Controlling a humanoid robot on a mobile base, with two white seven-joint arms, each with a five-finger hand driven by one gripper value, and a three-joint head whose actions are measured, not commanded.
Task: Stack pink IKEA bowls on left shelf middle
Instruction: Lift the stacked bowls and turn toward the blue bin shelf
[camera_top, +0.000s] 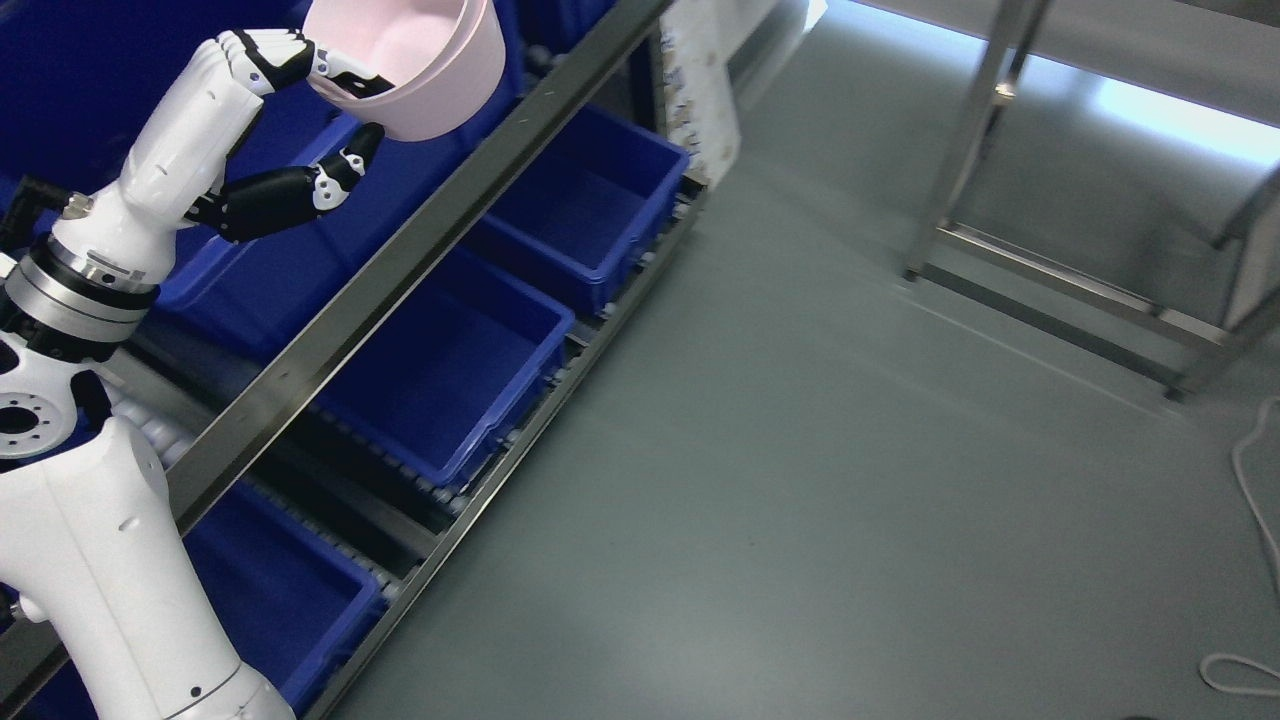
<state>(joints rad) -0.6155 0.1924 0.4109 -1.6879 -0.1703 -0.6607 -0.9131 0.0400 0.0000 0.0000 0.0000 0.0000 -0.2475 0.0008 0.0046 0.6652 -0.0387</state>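
One pink bowl (415, 60) is pinched at its rim by the left hand (285, 110), fingers inside and thumb (300, 190) under the wall, held tilted above the metal shelf rail (400, 270) at the picture's top left. That thin rim pinch looks risky: the bowl could rotate out or clip the rail while going in. Below, on the lower tier, the three blue bins (450, 370) I can see into sit empty. Farther right, a second metal rack (1000, 200) stands on the grey floor (800, 450).

The pink bowl (420, 60) was plastic, pale and smooth, and it was tilted with its opening up and to the left. It was held in the air at the top left, in front of the shelf (400, 260) with its blue bins (440, 370).
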